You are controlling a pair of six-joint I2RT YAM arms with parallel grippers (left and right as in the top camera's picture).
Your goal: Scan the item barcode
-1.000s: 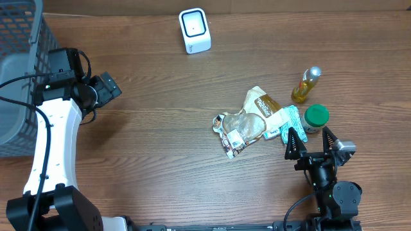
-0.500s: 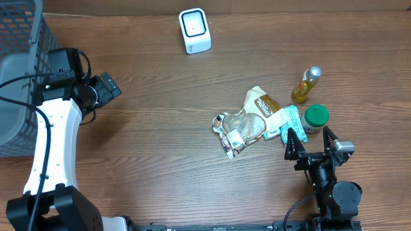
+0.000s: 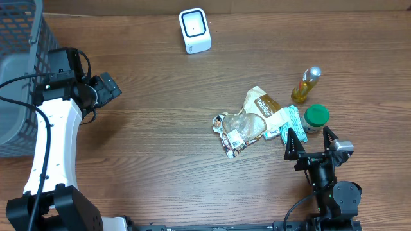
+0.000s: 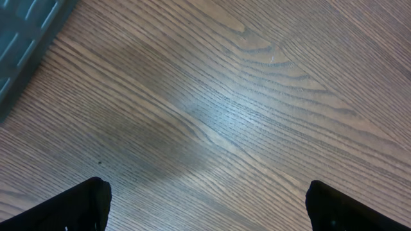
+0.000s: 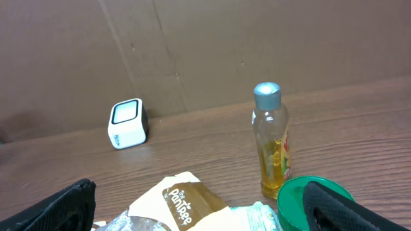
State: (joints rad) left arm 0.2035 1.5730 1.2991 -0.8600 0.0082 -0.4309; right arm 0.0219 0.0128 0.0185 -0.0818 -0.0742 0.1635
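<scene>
Tools spread wide and empty: we are hovering the right tool just beside the bags heaped mid-worktop, with the left tool waiting near the basket. We are risking a toppled bottle or jar, both crowding that heap. Wood-grain surface is stretching to the scanner and cardboard wall.

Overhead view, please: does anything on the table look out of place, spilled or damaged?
Only the snack bags stand out: they lie crumpled and overlapping in a heap with a teal packet. The bottle and green-lidded jar stand upright beside them, the scanner sits at the far edge, and nothing looks spilled.
</scene>
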